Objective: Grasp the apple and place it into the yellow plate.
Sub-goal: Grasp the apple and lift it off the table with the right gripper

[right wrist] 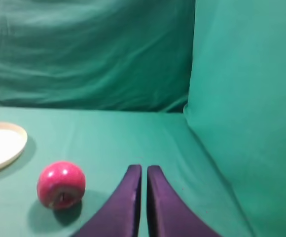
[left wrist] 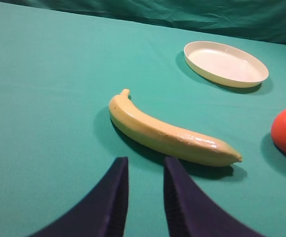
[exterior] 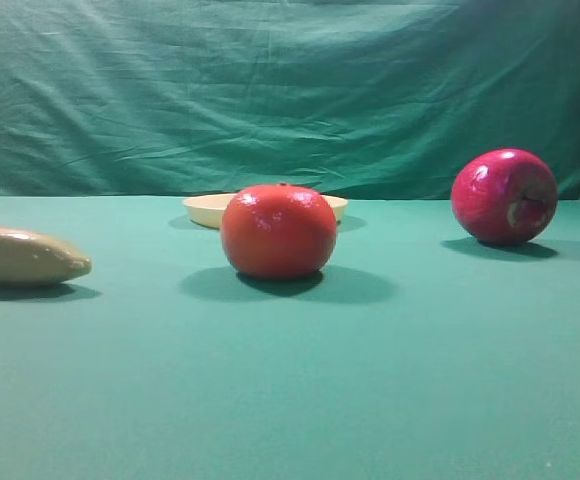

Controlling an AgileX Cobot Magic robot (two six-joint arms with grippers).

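The apple, glossy magenta-red, lies on the green cloth at the right with its pale stem dimple turned sideways. In the right wrist view the apple sits left of and a little ahead of my right gripper, which is shut with nothing in it. The yellow plate rests further back, partly hidden behind an orange-red fruit; it also shows as the plate and the plate. My left gripper hovers near a banana, jaws a little apart and empty. Neither gripper shows in the exterior view.
An orange-red tomato-like fruit stands mid-table in front of the plate. A pale banana lies at the left, just ahead of my left gripper. Green cloth drapes the back, and a green wall rises on the right.
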